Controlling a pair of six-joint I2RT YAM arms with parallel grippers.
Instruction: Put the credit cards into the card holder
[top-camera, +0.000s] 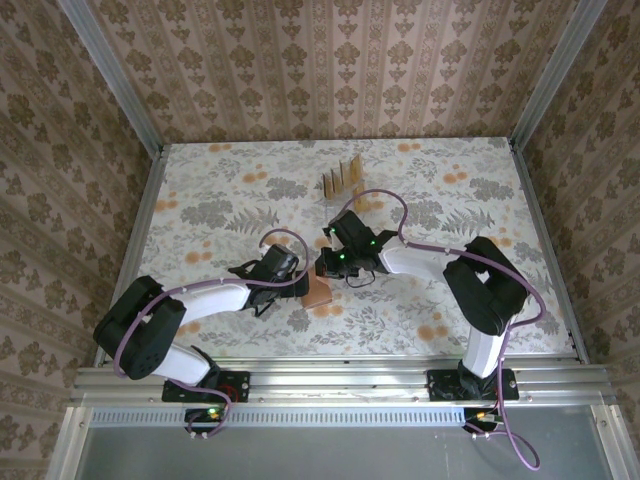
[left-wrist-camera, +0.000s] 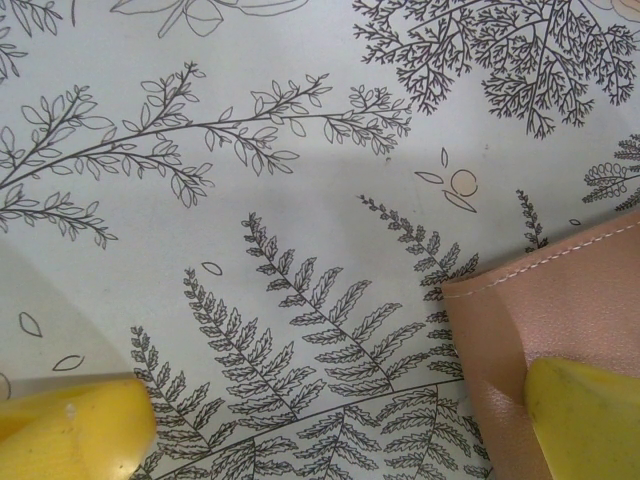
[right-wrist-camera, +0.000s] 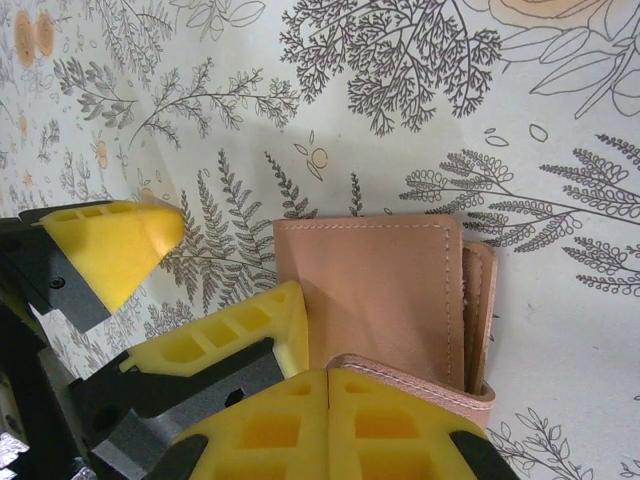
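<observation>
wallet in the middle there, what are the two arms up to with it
Both arms meet at the reddish-brown card holder, which lies on the table and looks folded. The left gripper is open, with one finger over the holder's edge. The right gripper is shut, its tips at the holder's far edge; I cannot tell whether it pinches the cover. The credit cards stand upright at the far side, apart from both grippers, so no card is going in yet.

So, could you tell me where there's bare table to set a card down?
The table is bare far left of the cards and far right beyond the right arm. It's crowded mid-table, where the left gripper and right gripper meet at the wallet.
</observation>
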